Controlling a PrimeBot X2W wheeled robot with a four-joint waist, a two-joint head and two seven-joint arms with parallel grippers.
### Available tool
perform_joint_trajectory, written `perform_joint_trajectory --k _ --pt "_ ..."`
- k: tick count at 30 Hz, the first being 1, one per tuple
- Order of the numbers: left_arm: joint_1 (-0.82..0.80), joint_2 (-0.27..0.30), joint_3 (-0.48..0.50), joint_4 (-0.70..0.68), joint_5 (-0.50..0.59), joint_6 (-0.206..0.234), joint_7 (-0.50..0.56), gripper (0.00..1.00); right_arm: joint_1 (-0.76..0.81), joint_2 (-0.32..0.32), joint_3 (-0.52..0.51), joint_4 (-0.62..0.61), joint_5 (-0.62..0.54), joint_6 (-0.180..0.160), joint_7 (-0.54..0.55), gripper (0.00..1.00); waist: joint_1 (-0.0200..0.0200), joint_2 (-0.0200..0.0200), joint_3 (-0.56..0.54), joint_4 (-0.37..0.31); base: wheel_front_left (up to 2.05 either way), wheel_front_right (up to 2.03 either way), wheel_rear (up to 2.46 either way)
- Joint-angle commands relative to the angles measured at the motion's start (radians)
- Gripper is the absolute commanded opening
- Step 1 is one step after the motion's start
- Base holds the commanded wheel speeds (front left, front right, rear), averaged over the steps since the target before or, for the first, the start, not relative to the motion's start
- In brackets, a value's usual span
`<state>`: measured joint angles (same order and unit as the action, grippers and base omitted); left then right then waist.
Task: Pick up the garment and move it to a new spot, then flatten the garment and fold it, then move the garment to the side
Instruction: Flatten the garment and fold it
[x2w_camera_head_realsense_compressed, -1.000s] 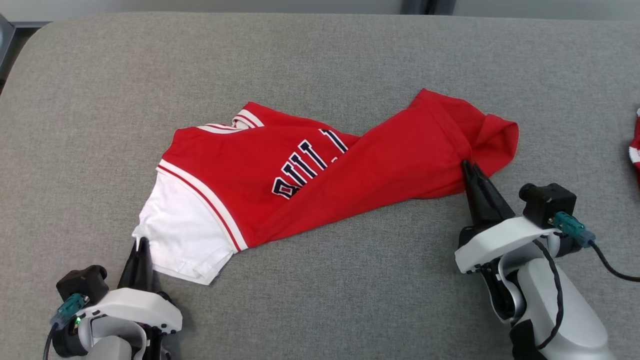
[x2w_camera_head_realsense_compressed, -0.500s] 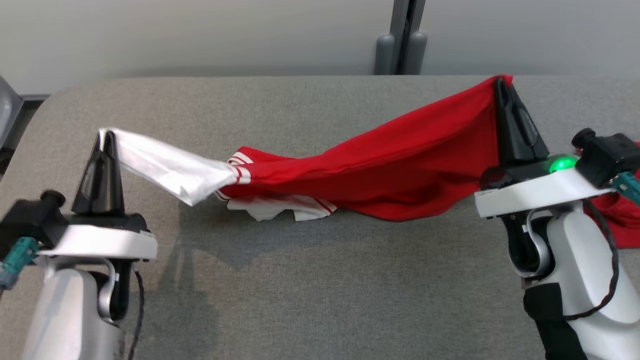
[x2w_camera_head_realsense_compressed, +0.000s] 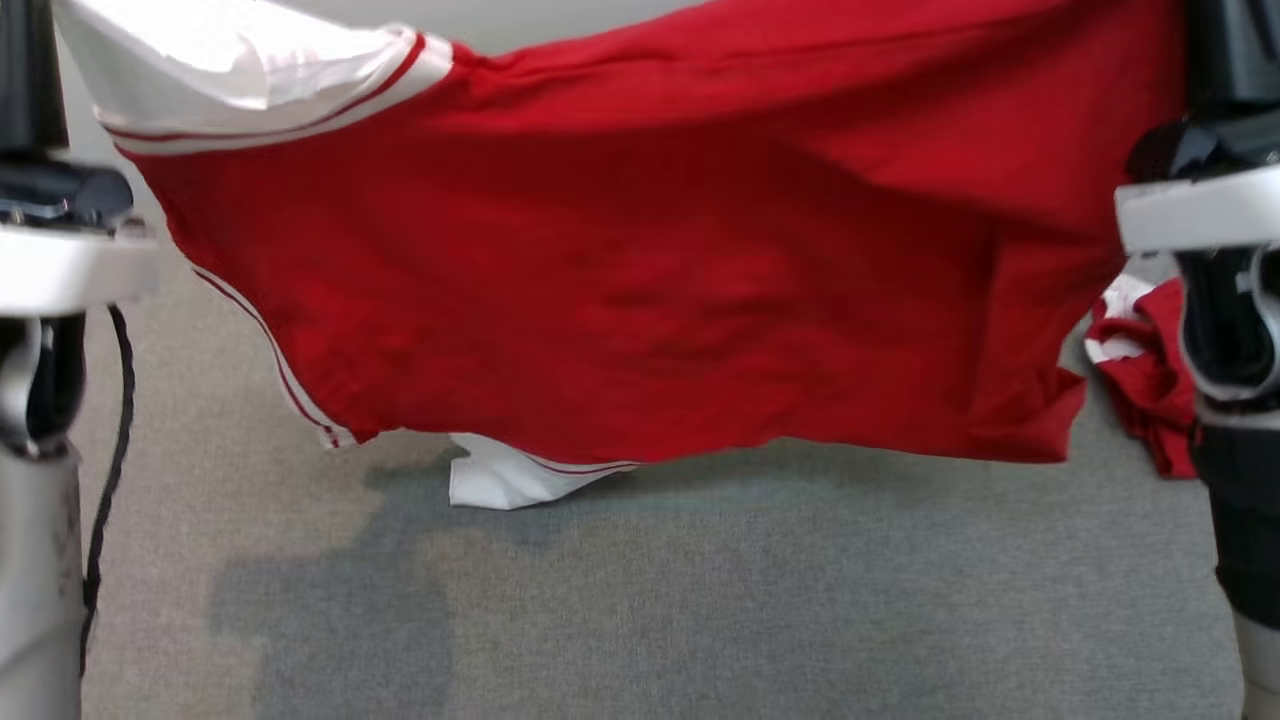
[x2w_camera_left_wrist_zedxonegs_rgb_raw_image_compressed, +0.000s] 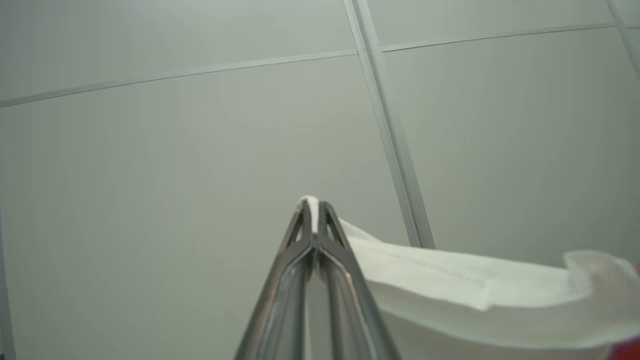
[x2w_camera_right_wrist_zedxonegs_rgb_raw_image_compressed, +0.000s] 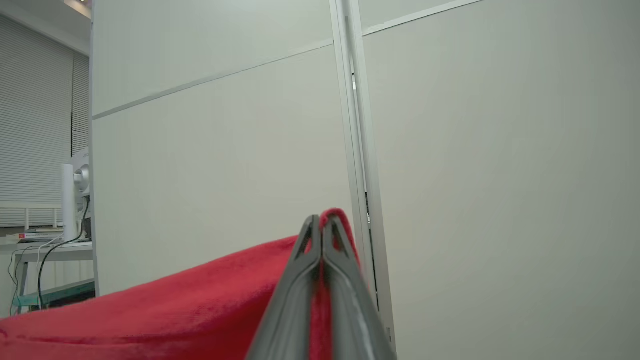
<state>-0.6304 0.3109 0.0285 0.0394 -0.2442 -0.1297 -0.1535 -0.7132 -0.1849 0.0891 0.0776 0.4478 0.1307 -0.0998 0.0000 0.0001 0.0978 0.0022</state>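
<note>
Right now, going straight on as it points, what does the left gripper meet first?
Beyond the white sleeve in the left gripper, the way looks free until the pale wall panel, distance unclear.

A grey felt-like tabletop (x2w_camera_head_realsense_compressed: 640, 600) lies near, with a soft shadow (x2w_camera_head_realsense_compressed: 330, 620) on its left part. Beyond stands a pale panelled wall (x2w_camera_left_wrist_zedxonegs_rgb_raw_image_compressed: 175, 150), crossed by thin seams and an upright joint strip (x2w_camera_right_wrist_zedxonegs_rgb_raw_image_compressed: 350, 125). At the left of the right wrist view, slatted blinds (x2w_camera_right_wrist_zedxonegs_rgb_raw_image_compressed: 35, 125) hang above a desk (x2w_camera_right_wrist_zedxonegs_rgb_raw_image_compressed: 50, 247) with trailing cables, under a ceiling light (x2w_camera_right_wrist_zedxonegs_rgb_raw_image_compressed: 77, 4).
</note>
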Motion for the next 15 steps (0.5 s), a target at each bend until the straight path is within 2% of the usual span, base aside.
perform_joint_trajectory --k 1,4,8,15 --pt "-0.055 0.010 -0.013 0.007 -0.004 -0.001 0.015 0.00 -0.036 0.001 -0.009 0.012 -0.018 0.000 0.023 0.00 0.0000 -0.0001 0.069 0.010 0.00 0.00 0.00" --pt "-0.152 0.022 -0.038 0.061 0.011 0.000 0.034 0.00 -0.122 0.004 -0.009 0.069 -0.059 0.000 0.039 0.00 0.0000 -0.0001 0.156 0.018 0.00 0.00 0.00" --pt "-0.331 0.015 -0.065 0.186 0.045 0.017 0.018 0.00 -0.295 0.025 -0.039 0.232 -0.129 0.000 0.016 0.00 0.0000 -0.0001 0.262 0.034 0.00 0.00 0.00" --pt "-0.679 0.013 -0.068 0.403 0.093 0.062 -0.082 0.00 -0.651 0.031 -0.128 0.478 -0.280 0.000 -0.126 0.00 0.0000 -0.0001 0.325 0.054 0.00 0.00 0.00"
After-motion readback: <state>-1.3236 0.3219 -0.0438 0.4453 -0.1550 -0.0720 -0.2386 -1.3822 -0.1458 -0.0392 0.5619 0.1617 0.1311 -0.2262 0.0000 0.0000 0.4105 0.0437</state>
